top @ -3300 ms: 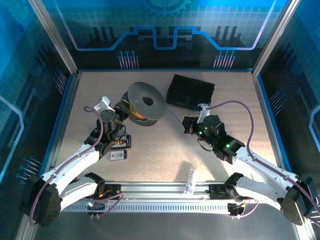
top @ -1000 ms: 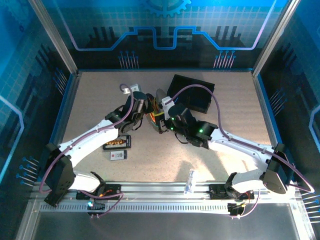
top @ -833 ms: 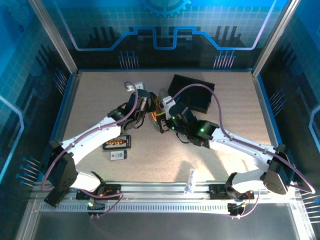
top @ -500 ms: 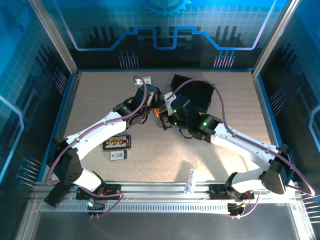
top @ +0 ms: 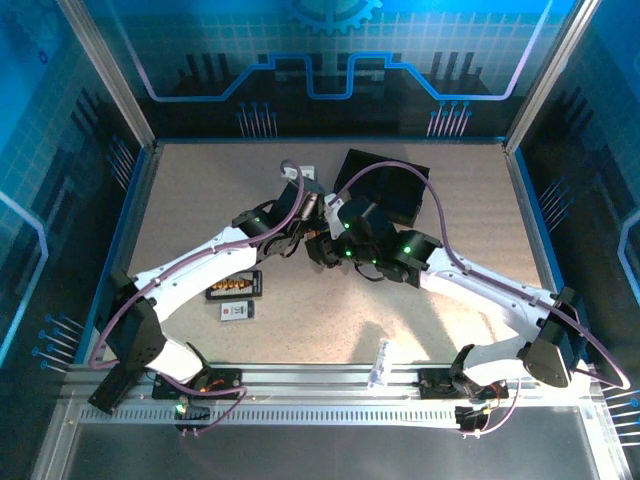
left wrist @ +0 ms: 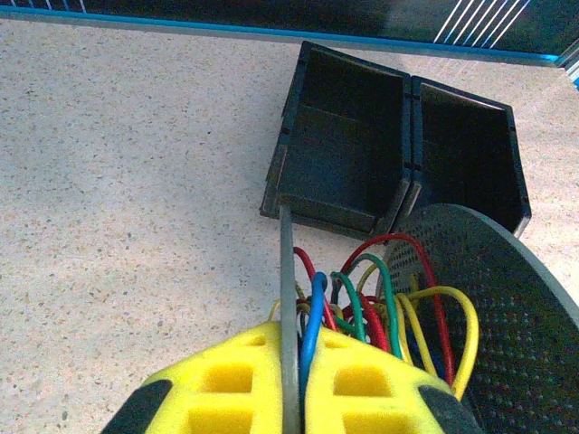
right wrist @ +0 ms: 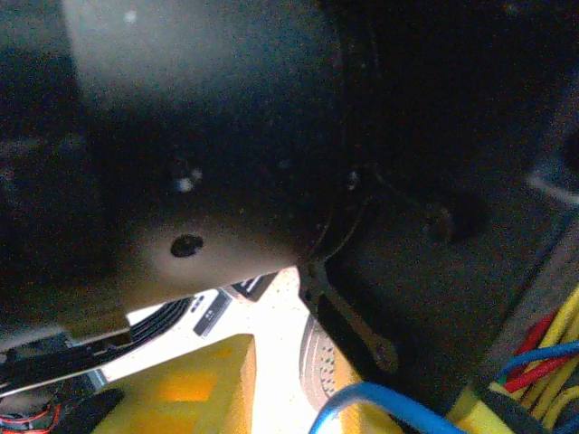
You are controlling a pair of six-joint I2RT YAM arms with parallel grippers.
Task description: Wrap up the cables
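The cables [left wrist: 389, 298] are red, green, yellow and blue loops bunched between the two discs of a grey spool [left wrist: 498, 316]. My left gripper [left wrist: 294, 339] is shut on the thin edge of the near disc [left wrist: 287, 262], and a blue cable [left wrist: 312, 312] is pinched beside it. From above, the left gripper [top: 308, 222] and right gripper [top: 325, 245] meet at mid-table and cover the spool. In the right wrist view, the right gripper [right wrist: 298, 402] has a bright gap between its yellow fingers. A blue cable [right wrist: 389, 393] arches in front of that gap.
An open black two-part box [top: 385, 185] sits just behind the spool, also seen as the black box [left wrist: 362, 154]. A small black board with orange connectors [top: 234, 287] and a small card [top: 237, 311] lie front left. The left arm's dark body [right wrist: 271, 136] looms close over the right wrist.
Over the last few seconds both arms have swung toward each other, closing around the spool. 3.3 s ago the arms were apart and the spool lay open to view.
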